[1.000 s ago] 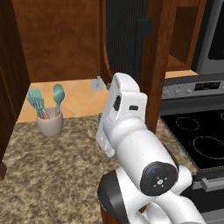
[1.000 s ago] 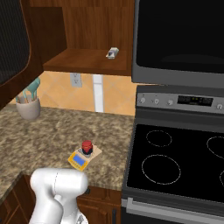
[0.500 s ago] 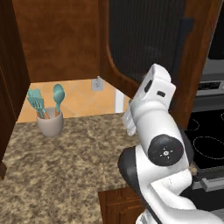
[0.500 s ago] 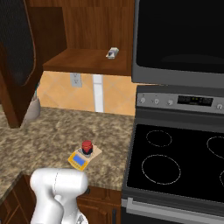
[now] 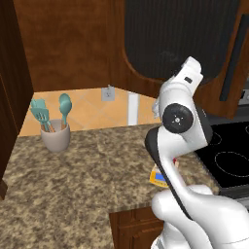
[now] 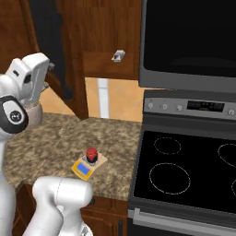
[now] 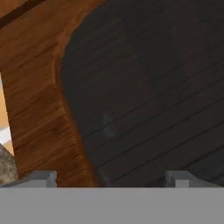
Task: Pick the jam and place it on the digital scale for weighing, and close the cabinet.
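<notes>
our claw faces the cabinet door at close range, its two tips spread wide with nothing between them; whether they touch the wood we cannot tell. in the hand view the door's dark ribbed panel sits ahead of the tips, with brown wood frame beside it. from the left base view we see the arm raised toward the cabinet door, which stands partly swung out, its long black handle at the right. the jam stands upright on the scale, which lies on the speckled desk near its front edge, just left of the stove. in the left base view the scale peeks out behind the arm. a cup of teal utensils stands farther back on the desk, well apart from the scale.
</notes>
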You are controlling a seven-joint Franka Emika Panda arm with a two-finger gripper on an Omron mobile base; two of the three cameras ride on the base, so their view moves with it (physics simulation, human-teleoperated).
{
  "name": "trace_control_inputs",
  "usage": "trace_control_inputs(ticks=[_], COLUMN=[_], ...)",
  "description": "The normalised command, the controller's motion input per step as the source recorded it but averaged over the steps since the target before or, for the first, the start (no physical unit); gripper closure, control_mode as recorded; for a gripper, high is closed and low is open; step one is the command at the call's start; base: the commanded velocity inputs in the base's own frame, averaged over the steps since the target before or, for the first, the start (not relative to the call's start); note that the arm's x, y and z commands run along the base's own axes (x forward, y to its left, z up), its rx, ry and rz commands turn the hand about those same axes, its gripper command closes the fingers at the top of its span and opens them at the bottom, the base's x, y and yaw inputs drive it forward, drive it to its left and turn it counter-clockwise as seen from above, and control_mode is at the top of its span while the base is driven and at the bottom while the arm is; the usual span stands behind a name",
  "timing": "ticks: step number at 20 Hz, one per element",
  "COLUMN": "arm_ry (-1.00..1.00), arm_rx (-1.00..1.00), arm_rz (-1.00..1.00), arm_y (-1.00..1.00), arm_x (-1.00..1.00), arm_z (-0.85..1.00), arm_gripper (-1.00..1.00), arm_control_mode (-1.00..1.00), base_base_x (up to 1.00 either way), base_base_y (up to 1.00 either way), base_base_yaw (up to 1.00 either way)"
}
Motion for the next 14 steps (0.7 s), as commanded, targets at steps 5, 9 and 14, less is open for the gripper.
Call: trace_control_inputs(ticks=[5,9,14], arm_ry=[0.01,0.0,0.0], arm_rx=[0.11,0.12,0.12], arm_rz=[-0.14,0.0,0.0], arm_y=[-0.7,-0.54,-0.5], arm_x=[0.93,0.8,0.84], arm_z=[0.0,0.0,0.0], arm_gripper=[-1.0,-1.0,-1.0], arm_control_mode=[-1.0,-1.0,-1.0], base_base_x=[0.0,0.0,0.0], base_base_y=[0.0,0.0,0.0], base_base_yaw=[0.0,0.0,0.0])
